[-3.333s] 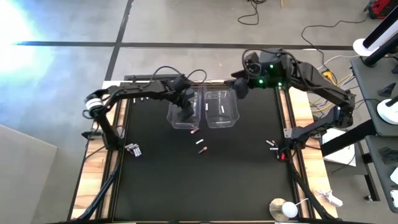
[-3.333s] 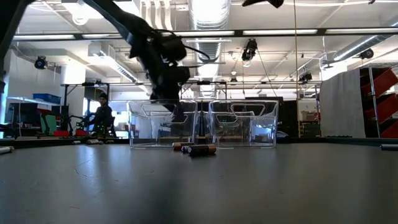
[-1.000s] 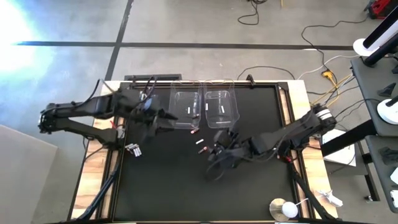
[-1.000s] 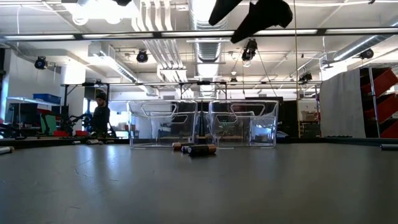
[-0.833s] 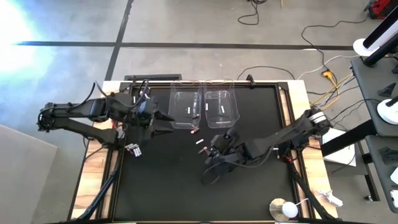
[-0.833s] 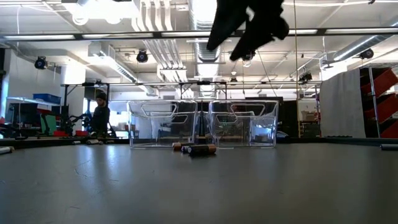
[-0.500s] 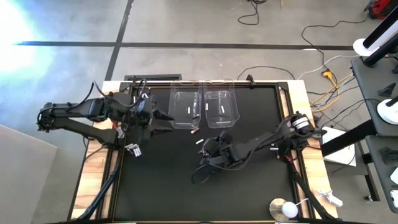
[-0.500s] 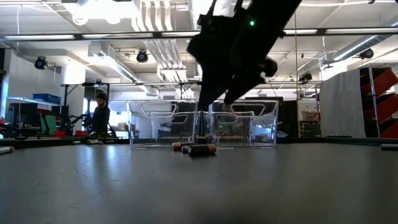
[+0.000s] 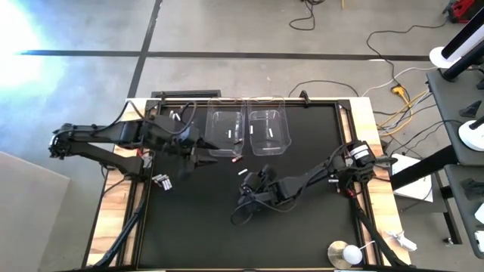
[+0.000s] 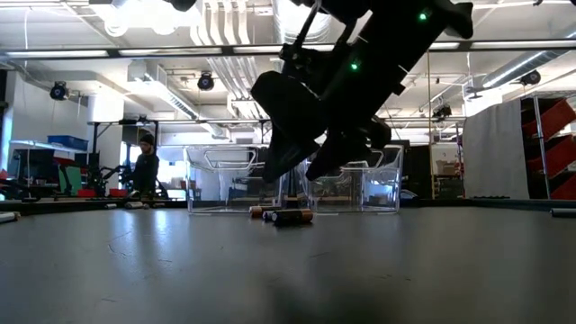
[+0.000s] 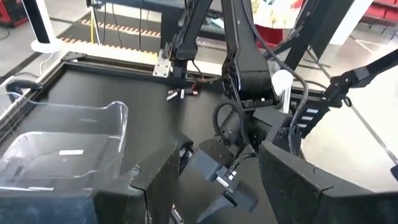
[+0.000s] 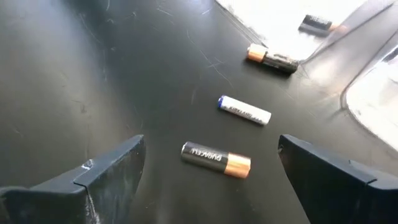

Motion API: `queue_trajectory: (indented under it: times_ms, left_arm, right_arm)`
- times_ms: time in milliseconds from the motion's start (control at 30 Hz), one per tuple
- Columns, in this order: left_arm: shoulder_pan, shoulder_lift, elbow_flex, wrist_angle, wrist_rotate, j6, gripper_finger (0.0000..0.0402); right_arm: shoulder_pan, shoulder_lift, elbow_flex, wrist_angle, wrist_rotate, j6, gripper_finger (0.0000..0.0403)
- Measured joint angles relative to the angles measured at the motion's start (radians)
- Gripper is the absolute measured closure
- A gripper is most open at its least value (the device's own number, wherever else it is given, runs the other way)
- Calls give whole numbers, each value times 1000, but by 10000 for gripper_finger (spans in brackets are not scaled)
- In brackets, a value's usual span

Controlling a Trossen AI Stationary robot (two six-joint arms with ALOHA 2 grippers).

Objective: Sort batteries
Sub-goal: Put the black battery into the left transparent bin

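From above, the right gripper (image 9: 246,187) hangs low over the black worktop (image 9: 189,227), just by the loose batteries (image 9: 243,174) lying in front of the two clear tubs (image 9: 249,132); the left gripper (image 9: 198,154) waits beside the left tub. At table height, the right fingers (image 10: 281,158) stand wide apart above the batteries. Its wrist camera shows a dark copper-tipped battery (image 12: 216,159) between those spread fingers, a white battery (image 12: 244,110) just beyond. The left fingers (image 11: 158,180) are spread, empty.

Black-and-copper battery (image 12: 216,160), white battery (image 12: 244,110) with blue end, black table (image 12: 93,93).
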Motion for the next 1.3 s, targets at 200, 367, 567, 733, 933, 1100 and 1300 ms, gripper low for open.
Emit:
queue_trajectory:
  times_ms: [200, 367, 567, 733, 933, 1100, 1300]
  left_arm:
    - [1, 11, 32, -84, 192, 41, 203]
    - [1, -8, 31, -229, 209, 26, 203]
    - [-10, -45, 29, -363, 210, 21, 203]
    - [-40, -127, -14, -358, 173, -22, 203]
    - [-63, -255, -128, -354, 152, -114, 203]
    - [-65, -317, -216, -357, 202, -165, 203]
    - [-65, -313, -267, -354, 203, -165, 203]
  right_arm:
    - [-6, 13, -3, 0, -2, 42, 44]
    - [-53, 11, 6, 5, -190, -157, 44]
    - [-121, 11, 15, -10, -419, -412, 44]
    - [-160, 17, 16, -4, -458, -607, 44]
    - [-205, 46, 18, -2, -579, -614, 69]
    - [-233, 46, 17, -3, -606, -585, 126]
    - [-236, 48, 16, -27, -606, -675, 210]
